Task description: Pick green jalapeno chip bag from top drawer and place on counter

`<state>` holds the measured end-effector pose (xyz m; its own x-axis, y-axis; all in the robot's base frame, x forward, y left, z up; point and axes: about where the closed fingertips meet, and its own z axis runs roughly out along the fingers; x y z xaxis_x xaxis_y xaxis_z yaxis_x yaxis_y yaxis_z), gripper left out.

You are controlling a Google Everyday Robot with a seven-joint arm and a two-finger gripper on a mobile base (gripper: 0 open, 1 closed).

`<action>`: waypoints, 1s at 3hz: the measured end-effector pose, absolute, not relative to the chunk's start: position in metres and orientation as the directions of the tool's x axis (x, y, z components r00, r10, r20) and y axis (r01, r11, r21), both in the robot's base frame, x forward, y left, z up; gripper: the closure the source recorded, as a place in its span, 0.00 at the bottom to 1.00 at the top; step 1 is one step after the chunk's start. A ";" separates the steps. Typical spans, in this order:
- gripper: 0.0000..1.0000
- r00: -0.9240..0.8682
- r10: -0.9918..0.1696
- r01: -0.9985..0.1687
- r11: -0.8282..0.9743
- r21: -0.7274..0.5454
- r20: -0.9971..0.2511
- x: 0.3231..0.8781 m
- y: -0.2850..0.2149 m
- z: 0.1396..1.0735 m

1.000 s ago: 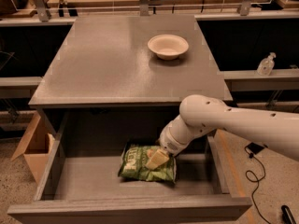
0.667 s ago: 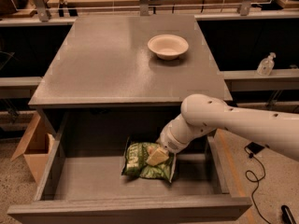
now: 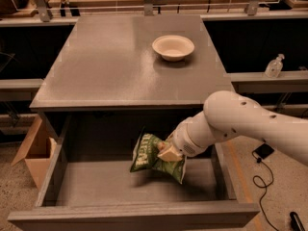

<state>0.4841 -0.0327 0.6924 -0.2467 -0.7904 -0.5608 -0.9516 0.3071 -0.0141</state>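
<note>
The claw (image 3: 169, 153), on an arm (image 3: 250, 124) reaching in from the right, is clamped on the green jalapeno chip bag (image 3: 146, 156), holding it in the air above the grey floor of the open top drawer (image 3: 96, 189); a white bowl (image 3: 173, 47) sits on the table (image 3: 110, 66)

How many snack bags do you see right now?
1. The crinkly green chip bag is held by the gripper, over the floor of the open grey drawer at front centre. The white arm could hide another.
</note>
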 end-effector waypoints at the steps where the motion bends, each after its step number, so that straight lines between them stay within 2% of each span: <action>1: 1.00 -0.210 -0.786 -0.944 0.319 -0.090 -0.581 0.467 -0.045 0.736; 3: 1.00 -0.180 -0.783 -0.933 0.328 -0.149 -0.596 0.449 -0.056 0.774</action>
<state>0.4490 -0.0563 0.7740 -0.1798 -0.7826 -0.5960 -0.9330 0.3277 -0.1489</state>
